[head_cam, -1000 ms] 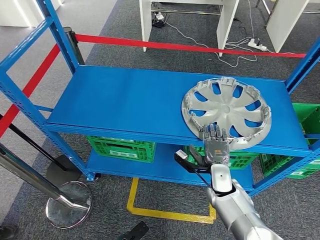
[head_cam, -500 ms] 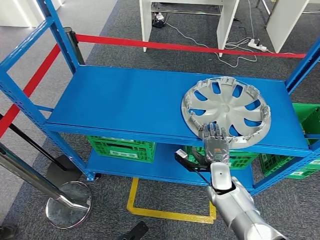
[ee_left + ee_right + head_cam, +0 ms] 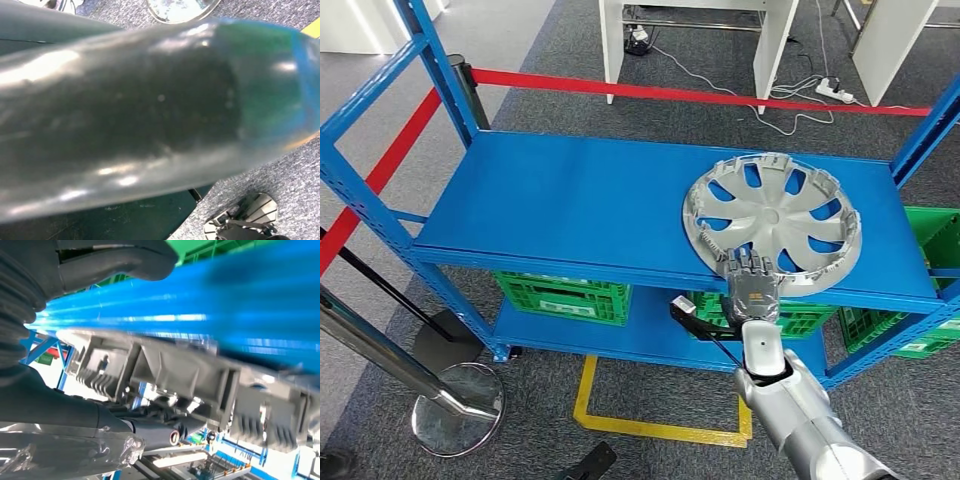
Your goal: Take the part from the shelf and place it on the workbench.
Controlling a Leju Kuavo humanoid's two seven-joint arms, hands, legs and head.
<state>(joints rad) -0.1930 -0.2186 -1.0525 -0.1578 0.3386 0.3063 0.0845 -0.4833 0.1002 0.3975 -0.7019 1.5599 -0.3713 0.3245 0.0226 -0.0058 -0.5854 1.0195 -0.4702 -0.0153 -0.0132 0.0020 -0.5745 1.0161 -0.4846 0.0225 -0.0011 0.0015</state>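
A silver hubcap (image 3: 773,220) lies flat on the right part of the blue shelf's top board (image 3: 569,200), its near rim at the front edge. My right hand (image 3: 752,285) reaches up from below at that near rim, and its fingers lie over the rim. In the right wrist view the grey ribbed rim (image 3: 181,372) runs between the dark fingers (image 3: 75,415) and the thumb (image 3: 113,260). A blurred blue band of shelf separates the thumb from the rim, so the hand is not closed on it.
Green crates (image 3: 561,295) stand on the lower board, and another (image 3: 931,240) at the right end. A red barrier tape (image 3: 660,92) runs behind the shelf. A chrome stanchion base (image 3: 456,405) and yellow floor marking (image 3: 652,428) lie in front, and white table legs (image 3: 610,50) stand beyond.
My right hand has sunk slightly at the rim and its fingers look a little more curled. The hubcap has not moved.
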